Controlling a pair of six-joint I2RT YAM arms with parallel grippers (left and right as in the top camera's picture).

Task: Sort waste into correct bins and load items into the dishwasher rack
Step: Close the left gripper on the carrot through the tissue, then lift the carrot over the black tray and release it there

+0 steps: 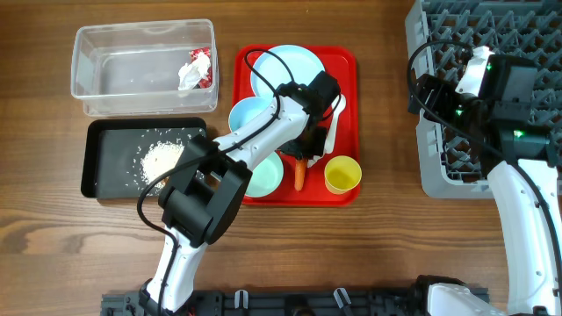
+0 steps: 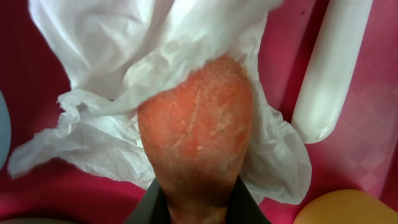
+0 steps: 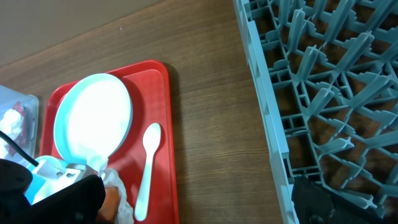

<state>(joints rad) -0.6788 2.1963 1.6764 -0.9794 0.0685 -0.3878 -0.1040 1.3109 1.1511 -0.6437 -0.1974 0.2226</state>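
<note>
Carrot (image 1: 299, 175) first, and it was half hidden: from overhead only its lower end poked out beneath the left gripper (image 2: 198, 200), and in the left wrist view a crumpled white tissue (image 2: 93, 143) draped over its far end. Sweeping from the left, the clear tub (image 1: 132, 66) held a red wrapper (image 1: 204, 63); beside it, nearer the robot, the black tray (image 1: 105, 167) carried a heap of white grains (image 1: 161, 158). On the red tray (image 1: 344, 66) the arm covered part of the light blue plate (image 1: 285, 70) and the pale blue bowl (image 1: 244, 116). The carrot lay there between the mint bowl (image 1: 268, 175) and the yellow cup (image 1: 342, 175), long axis running up and down the overhead picture, its skin orange, rough and flecked. Dark fingers (image 2: 149, 210) pinched it from both sides, jaws nearly closed. A smooth white spoon (image 2: 329, 74) lay just right of it. Far right, by the grey lattice rack (image 1: 527, 26), the right gripper (image 1: 432, 96) stood wide apart, holding nothing.
</note>
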